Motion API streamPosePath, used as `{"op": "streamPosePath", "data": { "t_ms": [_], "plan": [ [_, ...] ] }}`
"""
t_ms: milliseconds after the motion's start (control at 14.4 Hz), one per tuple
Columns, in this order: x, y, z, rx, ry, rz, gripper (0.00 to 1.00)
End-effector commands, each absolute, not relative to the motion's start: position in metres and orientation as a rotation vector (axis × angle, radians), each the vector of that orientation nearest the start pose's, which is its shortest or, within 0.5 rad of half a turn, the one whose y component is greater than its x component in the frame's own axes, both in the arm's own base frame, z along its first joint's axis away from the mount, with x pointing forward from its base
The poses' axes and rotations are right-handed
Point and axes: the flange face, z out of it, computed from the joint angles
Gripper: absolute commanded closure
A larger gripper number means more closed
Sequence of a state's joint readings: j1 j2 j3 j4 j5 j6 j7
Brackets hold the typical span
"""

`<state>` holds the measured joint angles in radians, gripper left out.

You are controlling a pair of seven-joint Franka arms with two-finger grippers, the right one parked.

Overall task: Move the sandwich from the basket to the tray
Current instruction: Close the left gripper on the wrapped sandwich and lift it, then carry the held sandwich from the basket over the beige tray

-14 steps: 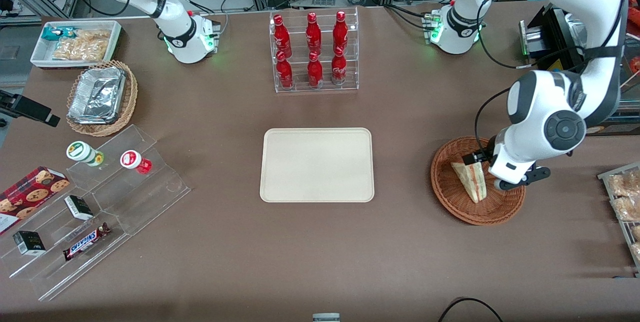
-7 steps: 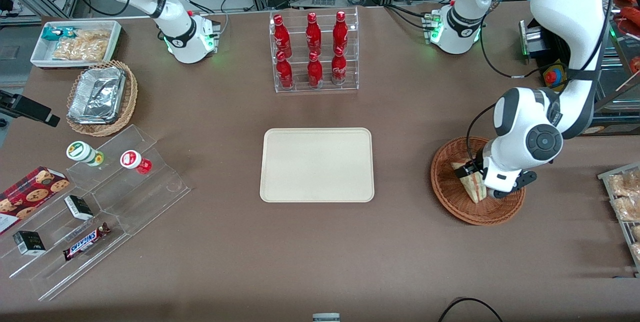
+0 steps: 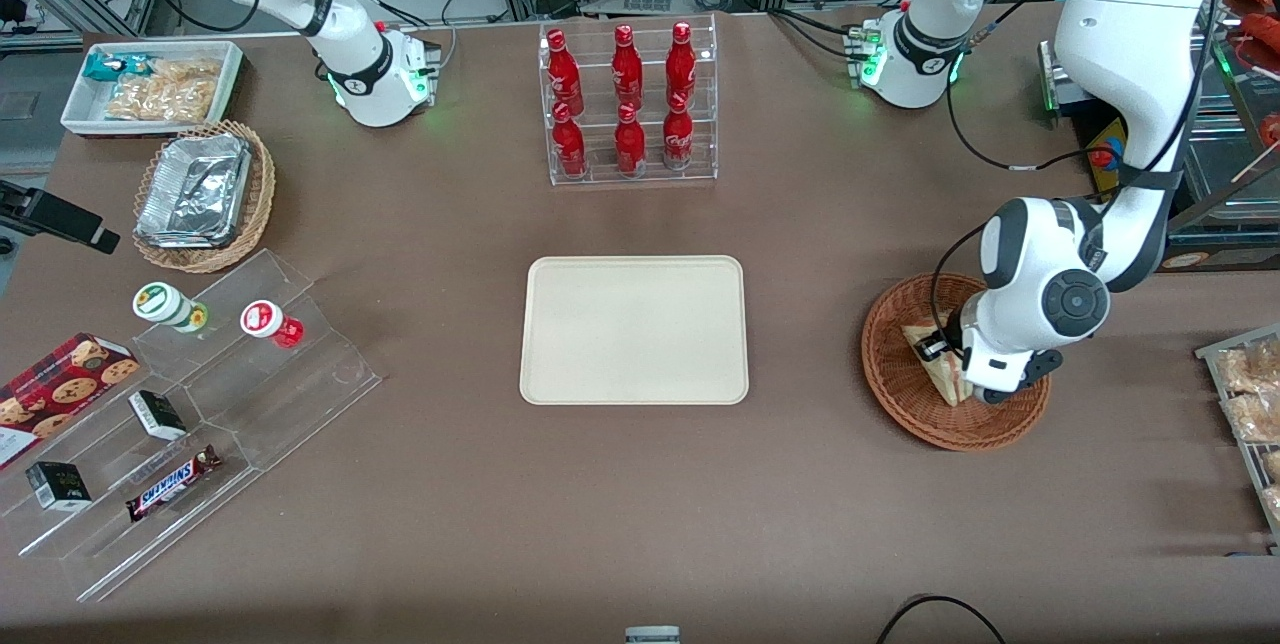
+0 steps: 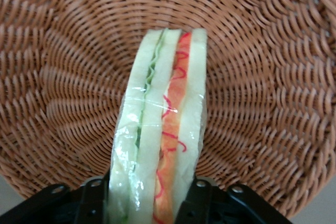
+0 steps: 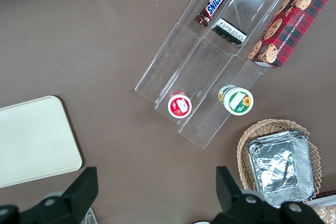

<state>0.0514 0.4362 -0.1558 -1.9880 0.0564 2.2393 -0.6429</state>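
The sandwich (image 3: 938, 376), a wrapped white-bread wedge with green and pink-red filling, stands on edge in the round reddish-brown wicker basket (image 3: 900, 414) toward the working arm's end of the table. My left gripper (image 3: 945, 356) is down in the basket, open, with one finger on each side of the sandwich's near end. In the left wrist view the sandwich (image 4: 163, 129) runs out from between the black fingers (image 4: 198, 195) of the gripper (image 4: 149, 195), over the basket weave (image 4: 262, 77). The beige tray (image 3: 633, 329) lies bare at the table's middle and also shows in the right wrist view (image 5: 31, 140).
A clear rack of red bottles (image 3: 628, 104) stands farther from the front camera than the tray. A wire rack of snack bags (image 3: 1250, 404) sits at the table edge beside the basket. Acrylic steps with snacks (image 3: 190, 404) and a tan basket of foil containers (image 3: 200, 194) lie toward the parked arm's end.
The left arm has come down, lowering the gripper into the basket until its fingers straddle the sandwich. The sandwich has not moved.
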Motion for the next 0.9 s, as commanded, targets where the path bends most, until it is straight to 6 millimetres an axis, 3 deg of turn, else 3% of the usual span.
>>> {"op": "streamPosePath", "data": {
  "t_ms": [0, 139, 278, 347, 486, 694, 833],
  "plan": [
    [0.597, -0.056, 0.264, -3.010, -0.774, 0.174, 0.86],
    [0.609, -0.084, 0.298, -3.012, -0.685, 0.164, 0.86],
    [0.617, -0.146, 0.340, -3.021, -0.549, 0.170, 0.85],
    [0.616, -0.192, 0.339, -3.039, -0.462, 0.183, 0.85],
    [0.594, -0.284, 0.321, -3.054, -0.296, 0.202, 0.85],
    [0.569, -0.386, 0.300, -3.073, -0.182, 0.194, 0.84],
    [0.537, -0.448, 0.273, -3.068, -0.121, 0.213, 0.84]
  ]
}}
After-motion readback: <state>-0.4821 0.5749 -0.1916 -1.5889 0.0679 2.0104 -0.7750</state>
